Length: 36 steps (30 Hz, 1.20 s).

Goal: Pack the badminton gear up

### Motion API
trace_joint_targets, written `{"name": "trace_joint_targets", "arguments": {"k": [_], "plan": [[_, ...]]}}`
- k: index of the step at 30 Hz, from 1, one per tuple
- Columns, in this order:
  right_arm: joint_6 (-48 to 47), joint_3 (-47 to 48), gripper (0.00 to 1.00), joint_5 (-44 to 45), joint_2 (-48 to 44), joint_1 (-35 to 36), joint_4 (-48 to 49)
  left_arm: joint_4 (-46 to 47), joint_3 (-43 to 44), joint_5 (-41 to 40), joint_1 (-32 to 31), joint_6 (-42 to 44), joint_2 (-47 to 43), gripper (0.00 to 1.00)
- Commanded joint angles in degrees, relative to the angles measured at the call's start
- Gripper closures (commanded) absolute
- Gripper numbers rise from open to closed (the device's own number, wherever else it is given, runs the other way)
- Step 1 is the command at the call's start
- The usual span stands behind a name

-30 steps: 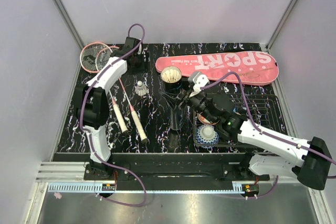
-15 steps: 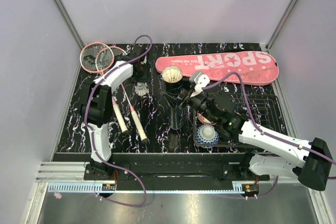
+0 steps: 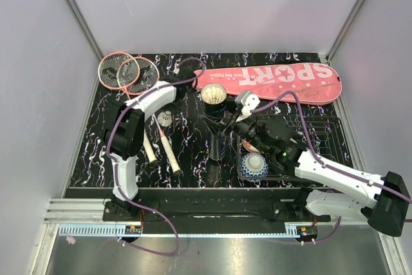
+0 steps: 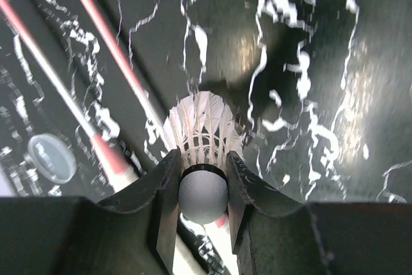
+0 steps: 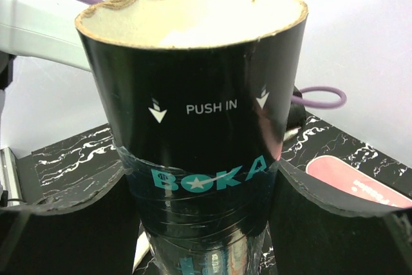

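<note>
While tube (image 5: 193, 133) stands (upright), shuttlecock (image 4: 201, 127) outside

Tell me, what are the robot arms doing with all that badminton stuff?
They're packing it up. The left arm's fingers pinch the round cork end of a white feather shuttlecock. The right arm's fingers hold the black BOKA tube upright with its open end up. The two pink rackets lie at the left, and the pink SPORT cover lies along the far edge. Nothing is touching either of those.
</note>
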Motion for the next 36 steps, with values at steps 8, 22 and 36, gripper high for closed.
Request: {"name": "trace_joint_targets", "arguments": {"k": [8,22,36], "plan": [[0.72,-1.09,0.58,-0.52,-3.40,-0.35,4.90,-3.85,1.39,-12.91,-8.20,-0.45,-0.17,0.34],[0.80,-1.18,0.58,-1.22,-3.75,-0.35,3.40,16.53,-20.48,47.61,14.63,-5.98,-25.14,0.09],[0.89,-0.04,0.58,-2.10,-2.35,-0.26,2.79,29.12,-3.55,67.71,22.30,-5.03,0.06,0.28]]}}
